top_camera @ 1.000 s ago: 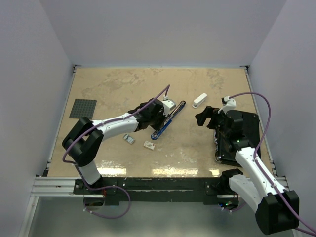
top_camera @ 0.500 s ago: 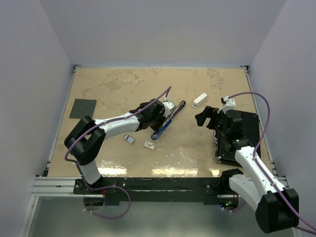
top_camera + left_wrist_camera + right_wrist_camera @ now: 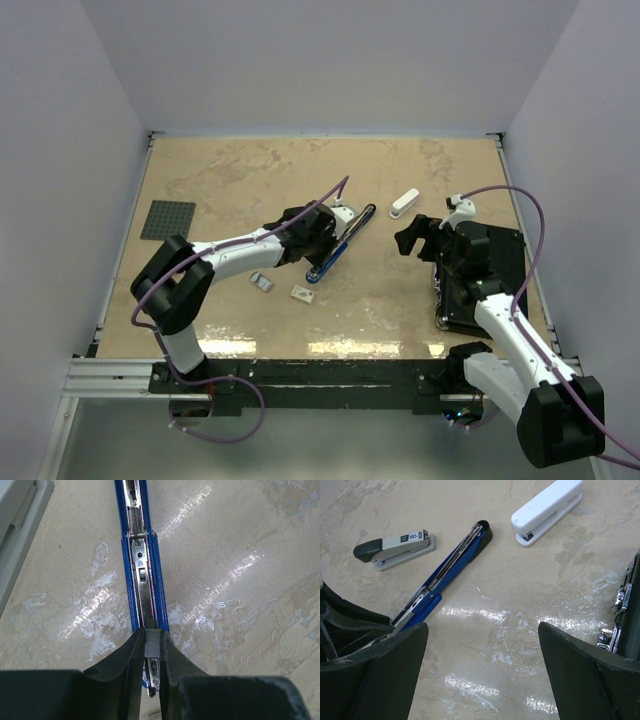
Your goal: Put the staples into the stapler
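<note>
Barely anything has moved: left gripper (image 3: 151, 636) pinches a silver staple strip over the blue stapler (image 3: 141, 555), right gripper (image 3: 482, 630) gapes. We read "50" on the grey stapler (image 3: 402, 545); beige table (image 3: 230, 170), pale walls (image 3: 320, 60).

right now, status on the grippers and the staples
Left gripper shut on thin silver strip, over channel of open blue stapler. Right gripper open, empty. Staple box on table. Nothing blocking seen.

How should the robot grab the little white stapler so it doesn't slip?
Best bet: pinch the white stapler around its middle, jaws on its two long sides, coming straight down from above. It sits flat on the table, long and narrow, with bare space along both sides.
</note>
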`<state>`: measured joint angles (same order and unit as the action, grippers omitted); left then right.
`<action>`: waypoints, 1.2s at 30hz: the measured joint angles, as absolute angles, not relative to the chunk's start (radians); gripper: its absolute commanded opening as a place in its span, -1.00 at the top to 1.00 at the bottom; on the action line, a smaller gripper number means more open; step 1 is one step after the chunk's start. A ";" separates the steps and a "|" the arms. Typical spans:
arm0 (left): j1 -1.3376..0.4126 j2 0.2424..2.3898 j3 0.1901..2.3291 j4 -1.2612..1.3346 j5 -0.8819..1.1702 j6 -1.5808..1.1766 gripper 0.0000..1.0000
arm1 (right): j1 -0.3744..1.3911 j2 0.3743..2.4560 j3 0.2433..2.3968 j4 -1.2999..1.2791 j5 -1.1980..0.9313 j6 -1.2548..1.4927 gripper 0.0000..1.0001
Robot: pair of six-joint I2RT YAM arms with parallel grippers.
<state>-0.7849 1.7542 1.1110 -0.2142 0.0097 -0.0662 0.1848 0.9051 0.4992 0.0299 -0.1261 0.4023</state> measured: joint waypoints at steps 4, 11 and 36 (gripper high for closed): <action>-0.787 1.759 1.116 -0.219 0.010 -0.066 1.00 | 0.185 0.911 0.499 0.031 -0.126 0.402 -0.94; -0.788 1.777 1.132 -0.227 0.000 -0.066 1.00 | 0.185 0.924 0.499 0.036 -0.126 0.402 -0.94; -0.788 1.770 1.168 -0.281 -0.036 -0.066 1.00 | 0.185 0.949 0.499 0.048 -0.131 0.399 -0.94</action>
